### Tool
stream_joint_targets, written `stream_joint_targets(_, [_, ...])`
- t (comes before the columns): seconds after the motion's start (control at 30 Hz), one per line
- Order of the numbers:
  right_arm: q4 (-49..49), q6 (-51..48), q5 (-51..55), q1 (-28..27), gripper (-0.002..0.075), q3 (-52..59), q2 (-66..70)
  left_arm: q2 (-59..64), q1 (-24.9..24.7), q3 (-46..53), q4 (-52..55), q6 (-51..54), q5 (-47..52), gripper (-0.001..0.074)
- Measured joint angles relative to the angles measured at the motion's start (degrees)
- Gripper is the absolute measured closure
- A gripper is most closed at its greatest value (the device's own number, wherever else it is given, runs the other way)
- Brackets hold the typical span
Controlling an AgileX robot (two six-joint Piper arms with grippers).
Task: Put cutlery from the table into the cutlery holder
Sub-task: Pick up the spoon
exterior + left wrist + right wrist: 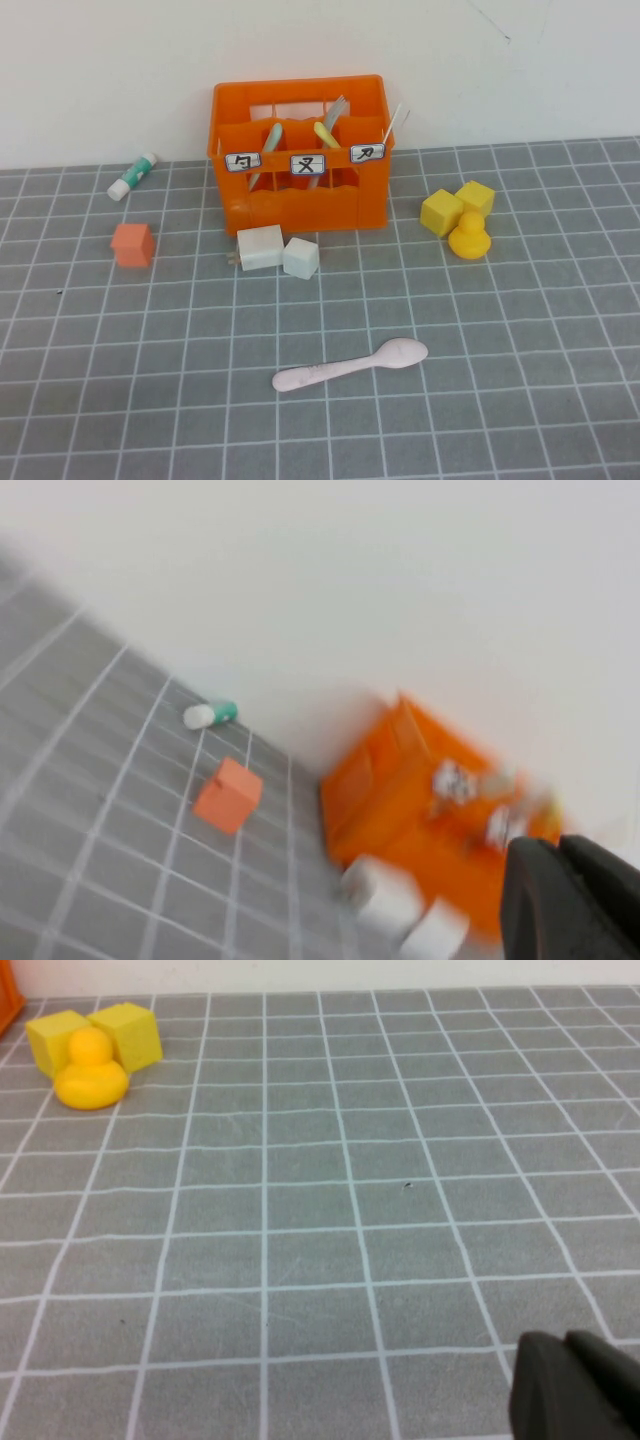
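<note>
Spoon (350, 365) flat on worktop (520, 330), well in front of crate (300, 160). Looks light, stiff, slick plastic; prob best pinched mid-handle. Left end effector (570, 900) & right end effector (580, 1390) off-worktop in high view, both shut, empty

you are looking at an orange cube (133, 244) lying at the left, with a green-and-white tube (133, 176) resting farther back beside the wall. two white blocks (278, 251) are sitting touching each other near the middle. at the right, two yellow cubes (458, 206) are standing side by side, and a yellow duck (469, 237) is sitting just in front of them.
</note>
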Motion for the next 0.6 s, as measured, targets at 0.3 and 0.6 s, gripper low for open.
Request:
stream_joint_targets(0.3, [0.0, 0.0, 0.1, 0.0, 0.0729, 0.0, 0.0, 24.99, 0.0, -25.32, 10.13, 30.01, 31.58, 0.0736])
stream_joint_targets(0.6, [0.0, 0.0, 0.1, 0.0, 0.0729, 0.0, 0.0, 53.95, -6.02, -48.72, 13.64, 53.38, 47.67, 0.0736])
